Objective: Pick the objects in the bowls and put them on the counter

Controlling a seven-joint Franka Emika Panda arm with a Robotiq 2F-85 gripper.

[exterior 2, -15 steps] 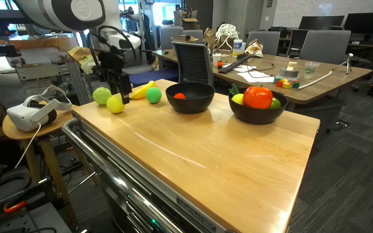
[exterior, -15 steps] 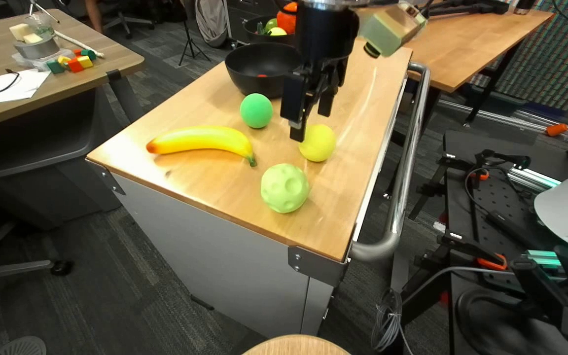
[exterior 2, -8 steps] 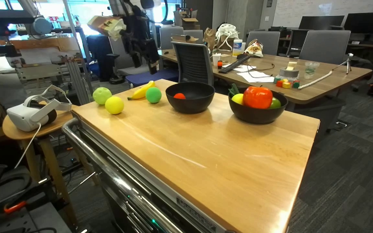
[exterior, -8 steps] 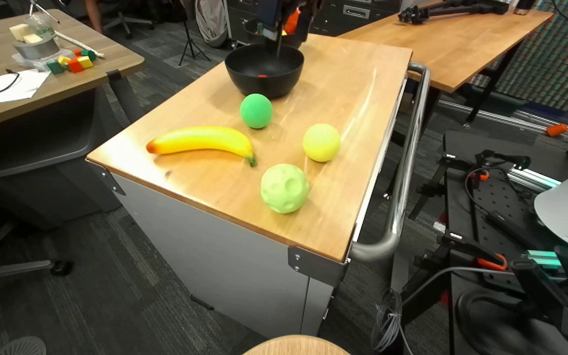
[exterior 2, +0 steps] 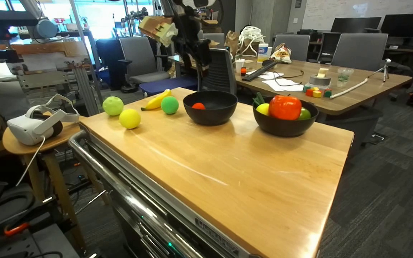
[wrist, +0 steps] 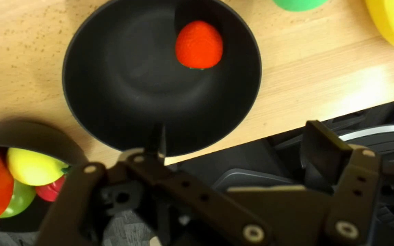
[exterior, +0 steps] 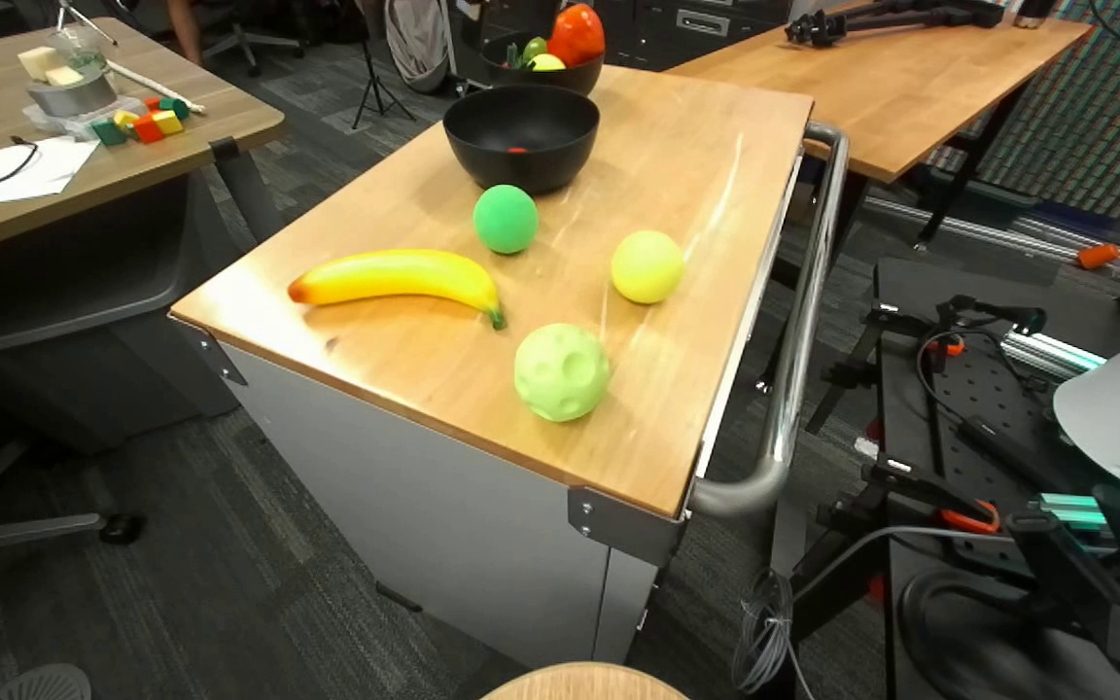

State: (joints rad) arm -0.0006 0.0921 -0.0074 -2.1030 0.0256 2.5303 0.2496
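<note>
Pincer (wrist: 239,143) is hanging wide and holding nothing, its two fingers standing well apart above the plain long edge of the desk (exterior 2: 228,154), opposite the edge carrying the metal rail (exterior: 806,321). In the wrist view one finger is overlapping the near rim of a black bowl (wrist: 125,68), while the other is showing out past the desk's edge. Red fruit (wrist: 198,44) is lying in that bowl, the only thing showing inside. From the pincer it is lying lower and inward, toward the rail edge, and it is sitting off the bowl's centre, on the side facing the rail and the short edge where the banana (exterior: 400,274) is resting. No long axis is showing; a trace of green is facing the pincer. Whether the fruit is touching the wall, the views are not telling.

I am judging that the coming reach is needing to go inward across the bowl before descending; dropping straight down is risking the rim. Green ball (exterior: 506,219), yellow ball (exterior: 647,266) and pale green ball (exterior: 561,371) are already lying toward the banana's short edge, while the second bowl (exterior 2: 283,129), near the opposite short edge, is waiting full.
</note>
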